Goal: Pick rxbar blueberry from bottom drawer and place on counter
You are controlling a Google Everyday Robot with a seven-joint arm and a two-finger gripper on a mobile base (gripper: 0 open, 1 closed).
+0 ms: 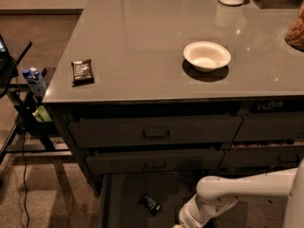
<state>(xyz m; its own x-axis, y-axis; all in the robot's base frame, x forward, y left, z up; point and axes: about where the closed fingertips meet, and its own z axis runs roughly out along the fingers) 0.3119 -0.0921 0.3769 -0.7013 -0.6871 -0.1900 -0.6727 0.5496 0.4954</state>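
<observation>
**Reach in progress, nothing picked yet**

You are at the early part of the task. The bottom drawer (126,198) is pulled out, and the rxbar (150,204) lies flat on its floor, turned at an angle, toward the near middle. Nothing touches it. The white arm (247,189) comes in from the right and bends down into the drawer. The gripper (179,225) is at the near edge of the view, just right of the rxbar and apart from it. It is mostly cut off there, so I cannot tell whether it is open or closed.

What is left, in my judgement, is nearly everything: to bring the gripper over the rxbar, take it, lift it out of the drawer and put it on the desk (142,37).

About the surfaces:
- The rxbar is small, thin and rectangular, in a dark wrapper with pale print. It probably gives little height to catch.
- The drawer floor is plain, flat and dark.
- The desk top is grey, smooth and glossy, with lamp reflections.
- A black bar (82,71) lies at its near left corner, and a round white bowl (206,56) stands to the right.
</observation>
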